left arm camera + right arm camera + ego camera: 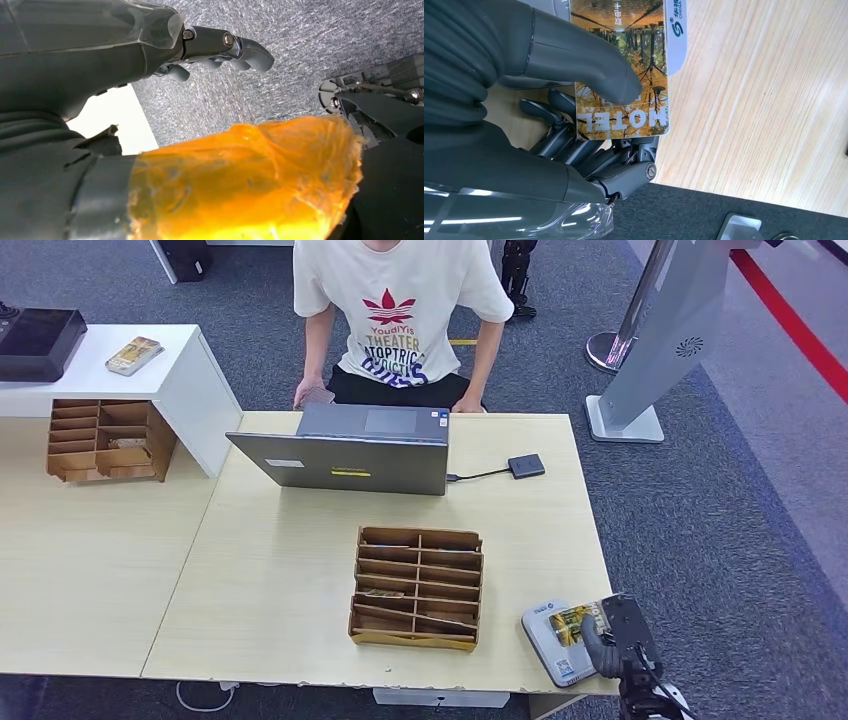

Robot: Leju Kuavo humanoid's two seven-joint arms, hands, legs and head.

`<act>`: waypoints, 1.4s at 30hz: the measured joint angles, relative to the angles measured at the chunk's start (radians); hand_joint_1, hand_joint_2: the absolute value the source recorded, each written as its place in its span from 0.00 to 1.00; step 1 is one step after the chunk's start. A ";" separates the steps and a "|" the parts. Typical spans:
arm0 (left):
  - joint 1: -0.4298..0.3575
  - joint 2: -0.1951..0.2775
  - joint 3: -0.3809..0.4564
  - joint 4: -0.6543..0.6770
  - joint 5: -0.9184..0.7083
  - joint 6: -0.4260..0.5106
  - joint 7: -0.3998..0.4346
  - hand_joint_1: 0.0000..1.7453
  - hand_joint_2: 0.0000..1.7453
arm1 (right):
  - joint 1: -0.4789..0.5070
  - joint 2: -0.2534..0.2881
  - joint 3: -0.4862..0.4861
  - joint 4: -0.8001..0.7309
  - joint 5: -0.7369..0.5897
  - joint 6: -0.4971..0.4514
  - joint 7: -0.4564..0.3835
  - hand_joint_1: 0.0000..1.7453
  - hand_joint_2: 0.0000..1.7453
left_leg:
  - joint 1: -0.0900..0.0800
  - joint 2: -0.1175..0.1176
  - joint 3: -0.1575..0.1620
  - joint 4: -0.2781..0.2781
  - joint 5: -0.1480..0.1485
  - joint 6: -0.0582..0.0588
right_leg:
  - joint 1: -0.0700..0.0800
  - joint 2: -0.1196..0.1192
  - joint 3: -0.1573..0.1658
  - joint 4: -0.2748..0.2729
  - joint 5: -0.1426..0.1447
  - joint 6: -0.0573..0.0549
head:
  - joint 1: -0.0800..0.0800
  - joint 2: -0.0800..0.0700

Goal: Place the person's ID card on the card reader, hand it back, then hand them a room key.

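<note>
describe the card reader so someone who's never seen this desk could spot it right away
On the light wooden desk, look at the near right corner, right of the cardboard slot organizer. The card reader is the flat pale grey pad there, with an autumn-forest card marked HOTEL lying on it, under the right hand.

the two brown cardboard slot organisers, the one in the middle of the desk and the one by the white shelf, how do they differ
The brown cardboard organiser mid-desk stands in the open in front of the grey laptop; the brown cardboard organiser at far left is tucked under the white shelf. The middle one has many narrow slots in two columns; the left one's right-hand compartments look larger. Both rest on the pale wooden desk.
</note>
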 joint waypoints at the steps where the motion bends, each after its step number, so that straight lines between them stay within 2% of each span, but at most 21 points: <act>1: 0.000 0.000 0.000 0.000 0.000 0.000 0.000 0.00 0.00 | 0.000 -0.001 0.001 -0.001 0.000 -0.002 0.002 1.00 1.00 | 0.000 0.000 0.000 0.000 0.000 0.000 | 0.000 0.000 0.000 0.000 0.000 0.000 | 0.000 0.000; 20: 0.000 -0.001 0.002 0.000 0.000 0.000 0.000 0.00 0.00 | 0.015 -0.032 0.067 -0.032 -0.003 -0.040 0.017 1.00 1.00 | 0.000 0.000 0.000 0.000 0.000 0.000 | 0.000 0.000 0.000 0.000 0.000 0.000 | 0.000 0.000; 42: 0.000 -0.001 0.015 0.000 -0.001 0.000 0.000 0.00 0.00 | 0.019 -0.056 0.100 -0.047 0.004 -0.058 0.036 1.00 1.00 | 0.000 0.000 0.000 0.000 0.000 0.000 | 0.000 0.000 0.000 0.000 0.000 0.000 | 0.000 0.000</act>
